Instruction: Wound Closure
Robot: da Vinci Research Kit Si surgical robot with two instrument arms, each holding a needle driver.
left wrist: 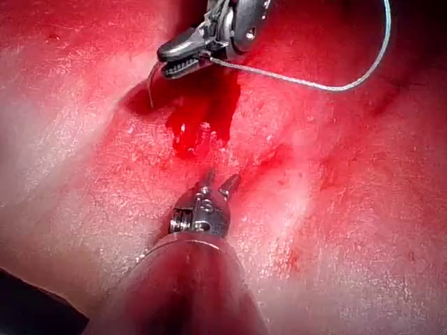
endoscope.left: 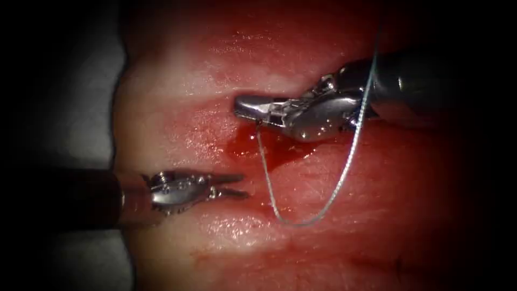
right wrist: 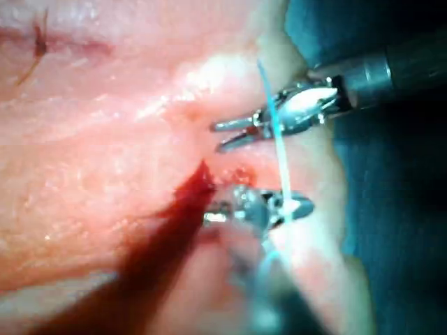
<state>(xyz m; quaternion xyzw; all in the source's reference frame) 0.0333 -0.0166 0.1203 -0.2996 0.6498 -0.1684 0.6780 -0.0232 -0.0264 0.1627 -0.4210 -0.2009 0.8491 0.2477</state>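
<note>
- The right hand (endoscope.left: 239, 108) lies low over the tissue (endoscope.left: 177, 124), its jaws pressed together.
- In the left wrist view the right hand (left wrist: 166, 61) grips a thin, pale curved sliver at its very tip. This appears to be the needle (left wrist: 150, 87), held near one end of its curve.
- From the tip the needle bends away toward the tissue beside the red fluid (left wrist: 199, 115). I cannot tell whether its point is in the tissue.
- The thread (endoscope.left: 344, 167) starts just beneath the right hand's jaws. It drops away from them in a long loop lying on the tissue, then climbs back and crosses over the same tool's wrist behind the jaws.
- In the left wrist view the thread (left wrist: 328, 87) leaves the back of those jaws and sweeps outward in a wide arc.
- The left hand (endoscope.left: 243, 185) is narrowly parted and holds nothing. It is well apart from the right hand, with its tips pointing toward the thread's loop and short of it.
- In its own wrist view the left hand (left wrist: 220, 180) hovers just short of the fluid, both jaws free.
- The red fluid (endoscope.left: 264, 148) pools directly under the right hand's jaws and trails toward the left hand's tips.
- In the right wrist view the left hand (right wrist: 216, 137) shows its jaws a little apart, and the thread (right wrist: 281, 160) crosses in front of it.
</note>
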